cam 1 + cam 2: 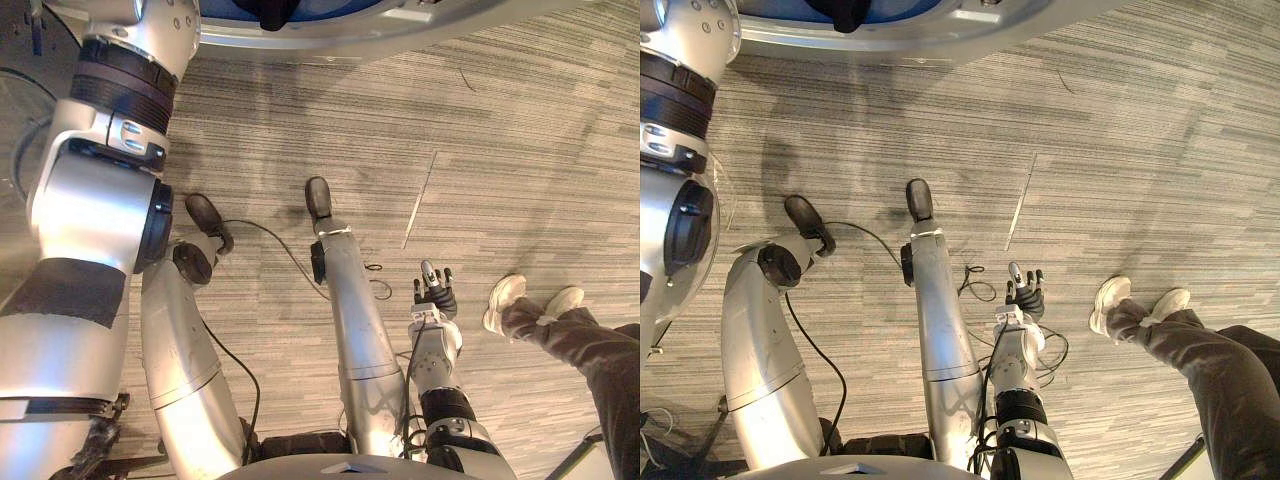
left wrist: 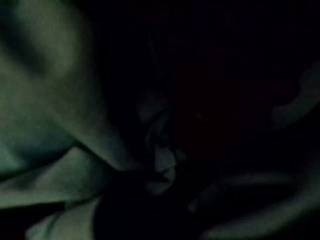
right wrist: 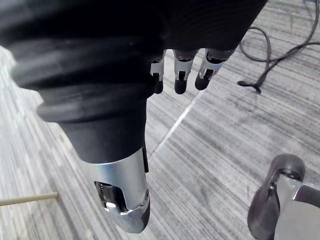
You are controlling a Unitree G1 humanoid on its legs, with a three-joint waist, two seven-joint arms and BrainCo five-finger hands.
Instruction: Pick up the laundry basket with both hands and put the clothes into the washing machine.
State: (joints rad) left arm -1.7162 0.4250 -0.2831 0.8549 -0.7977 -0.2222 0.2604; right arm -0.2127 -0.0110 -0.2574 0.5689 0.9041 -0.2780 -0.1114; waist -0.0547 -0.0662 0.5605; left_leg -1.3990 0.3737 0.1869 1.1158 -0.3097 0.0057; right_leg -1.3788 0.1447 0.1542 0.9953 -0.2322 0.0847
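Along the far edge in the eye views runs the washing machine's curved white rim [image 1: 400, 30], with blue inside it and a dark shape [image 1: 275, 12] in the opening. My left arm [image 1: 95, 200] rises on the left toward that opening. The left wrist view is dark and shows pale crumpled clothes [image 2: 60, 125] in folds very close to the camera. My right hand [image 1: 436, 292] hangs low by my right side over the striped carpet, open, its fingers [image 3: 181, 75] relaxed and holding nothing.
A person's legs in dark trousers and white shoes [image 1: 520, 300] come in from the right, close to my right hand. A thin seam [image 1: 420, 205] crosses the grey striped carpet. A thin pale stick [image 3: 25, 199] lies on the floor.
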